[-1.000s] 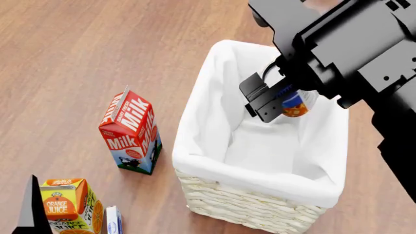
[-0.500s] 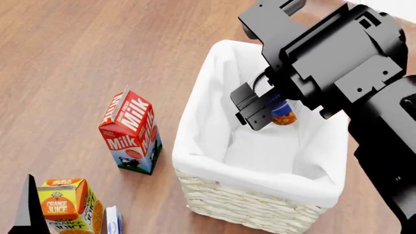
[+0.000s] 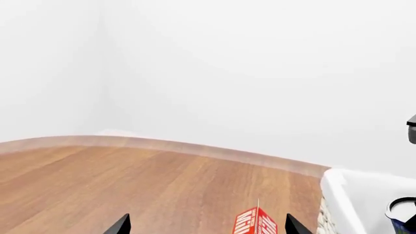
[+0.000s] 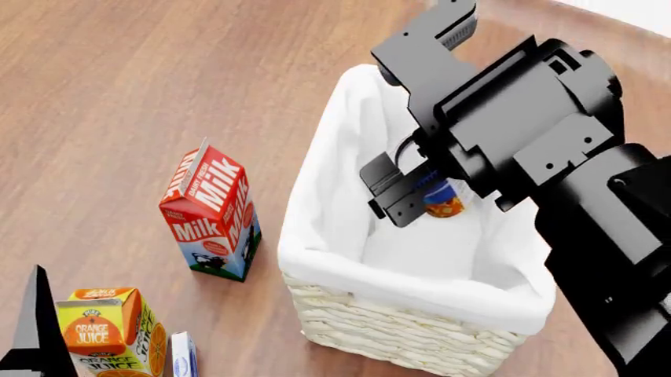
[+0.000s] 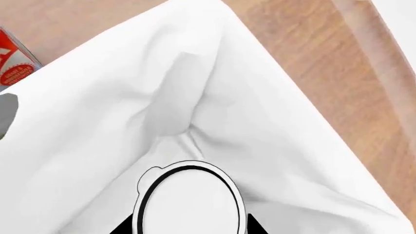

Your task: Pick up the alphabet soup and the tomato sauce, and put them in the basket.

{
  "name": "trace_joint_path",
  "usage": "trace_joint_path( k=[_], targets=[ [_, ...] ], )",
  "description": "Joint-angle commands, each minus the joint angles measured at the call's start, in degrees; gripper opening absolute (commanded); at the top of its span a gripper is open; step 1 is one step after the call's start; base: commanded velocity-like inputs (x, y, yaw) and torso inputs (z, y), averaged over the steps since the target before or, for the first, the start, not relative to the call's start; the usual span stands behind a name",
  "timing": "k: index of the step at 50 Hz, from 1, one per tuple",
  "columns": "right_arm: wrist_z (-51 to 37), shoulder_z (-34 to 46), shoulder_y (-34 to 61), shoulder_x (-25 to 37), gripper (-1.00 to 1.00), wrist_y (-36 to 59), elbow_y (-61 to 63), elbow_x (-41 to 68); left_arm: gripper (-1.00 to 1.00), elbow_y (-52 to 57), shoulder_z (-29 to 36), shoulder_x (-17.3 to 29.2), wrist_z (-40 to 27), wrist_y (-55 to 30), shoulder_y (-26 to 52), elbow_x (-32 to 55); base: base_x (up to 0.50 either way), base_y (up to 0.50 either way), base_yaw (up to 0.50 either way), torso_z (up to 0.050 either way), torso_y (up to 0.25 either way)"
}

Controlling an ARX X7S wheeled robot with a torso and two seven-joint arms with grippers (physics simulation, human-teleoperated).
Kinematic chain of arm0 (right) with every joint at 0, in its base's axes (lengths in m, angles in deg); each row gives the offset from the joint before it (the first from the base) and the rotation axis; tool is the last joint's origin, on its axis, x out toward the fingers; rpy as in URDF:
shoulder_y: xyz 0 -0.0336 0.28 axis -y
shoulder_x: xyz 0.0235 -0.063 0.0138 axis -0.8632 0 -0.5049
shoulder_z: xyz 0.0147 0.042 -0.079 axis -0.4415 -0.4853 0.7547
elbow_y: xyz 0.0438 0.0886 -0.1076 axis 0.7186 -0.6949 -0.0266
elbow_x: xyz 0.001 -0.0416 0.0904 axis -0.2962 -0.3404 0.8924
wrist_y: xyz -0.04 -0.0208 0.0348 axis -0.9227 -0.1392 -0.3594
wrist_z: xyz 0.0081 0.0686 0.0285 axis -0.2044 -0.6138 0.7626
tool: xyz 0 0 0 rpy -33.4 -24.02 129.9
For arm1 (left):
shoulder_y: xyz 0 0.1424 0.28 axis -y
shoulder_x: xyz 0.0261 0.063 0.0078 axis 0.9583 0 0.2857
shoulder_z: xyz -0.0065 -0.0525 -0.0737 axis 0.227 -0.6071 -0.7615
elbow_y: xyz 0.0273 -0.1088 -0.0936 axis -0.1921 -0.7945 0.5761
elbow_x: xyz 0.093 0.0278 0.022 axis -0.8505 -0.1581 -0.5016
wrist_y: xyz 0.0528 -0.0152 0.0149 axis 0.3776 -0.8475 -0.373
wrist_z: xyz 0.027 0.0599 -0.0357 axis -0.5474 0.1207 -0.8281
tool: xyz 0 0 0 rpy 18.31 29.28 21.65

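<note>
My right gripper is shut on the alphabet soup, a blue-label can with an orange picture, and holds it inside the basket, below the rim. In the right wrist view the can's pale top sits between my fingertips above the white lining. My left gripper is open and empty, facing the wooden surface. One of its fingers shows at the lower left of the head view. The tomato sauce is out of view.
A red milk carton stands left of the basket and also shows in the left wrist view. An orange juice carton and a small blue-and-white box stand at the front left.
My right gripper has moved down and to the left with the alphabet soup, deeper into the basket. The left arm has barely moved.
</note>
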Motion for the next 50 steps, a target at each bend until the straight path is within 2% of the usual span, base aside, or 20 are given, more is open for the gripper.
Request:
trace_joint_path(
  k=[1, 2, 5, 14, 15, 16, 17, 18, 20, 23, 50],
  targets=[
    [2.2, -1.6, -0.5, -2.1, -1.0, -1.3, -1.7, -3.3, 1.0, -0.1, -1.4, -1.0, 1.5, -0.4, 1.0, 0.7, 0.0, 0.0, 0.0, 0.0, 0.0],
    [2.4, -1.4, -0.7, -2.3, -1.0, -1.6, -2.2, -3.5, 1.0, -4.8, -0.2, -2.2, 3.5, 5.9, -1.7, -2.4, 0.0, 0.0, 0.0, 0.0, 0.01],
    [2.1, -2.0, -1.1, -3.0, -1.0, -2.9, -3.9, -3.7, 1.0, -5.4, -0.1, -2.3, 3.7, 6.7, -2.0, -2.8, 0.0, 0.0, 0.0, 0.0, 0.0],
    [2.7, -2.0, -2.3, -4.0, -1.0, -4.6, -6.0, -4.2, 1.0, -5.5, 0.2, -2.4, 3.6, 6.3, -1.7, -2.8, 0.0, 0.0, 0.0, 0.0, 0.0],
    [3.1, -1.8, -2.4, -4.4, -1.0, -5.0, -6.8, -4.6, 1.0, -2.1, -0.4, -1.4, 2.1, 1.7, 0.2, -0.6, 0.0, 0.0, 0.0, 0.0, 0.0],
    [3.2, -1.8, -2.4, -4.5, -1.0, -5.2, -7.1, -4.7, 1.0, -2.4, -0.3, -1.5, 2.2, 2.1, 0.1, -0.8, 0.0, 0.0, 0.0, 0.0, 0.0],
    [3.3, -1.8, -2.5, -4.6, -1.0, -5.3, -7.3, -4.7, 1.0, -5.4, 0.4, -2.3, 3.5, 6.1, -1.5, -2.7, 0.0, 0.0, 0.0, 0.0, 0.0],
    [3.4, -1.8, -2.5, -4.9, -1.0, -5.5, -7.6, -4.8, 1.0, -2.1, -0.4, -1.3, 2.0, 1.6, 0.5, -0.3, 0.0, 0.0, 0.0, 0.0, 0.0],
    [3.9, -1.6, -2.6, -5.4, -1.0, -6.2, -8.8, -5.2, 1.0, -3.4, -0.1, -1.6, 2.6, 3.3, -0.3, -1.2, 0.0, 0.0, 0.0, 0.0, 0.005],
    [4.1, -1.6, -2.9, -6.0, -1.0, -6.7, -9.8, -5.4, 1.0, -0.3, -0.8, -0.7, 1.1, -0.5, 1.4, 0.9, 0.0, 0.0, 0.0, 0.0, 0.0],
    [6.2, -1.0, -4.8, -8.8, -1.0, -9.5, -15.0, -7.2, 1.0, -0.6, -1.0, -0.5, 1.0, 0.3, 1.1, 1.2, 0.0, 0.0, 0.0, 0.0, 0.0]
  ],
)
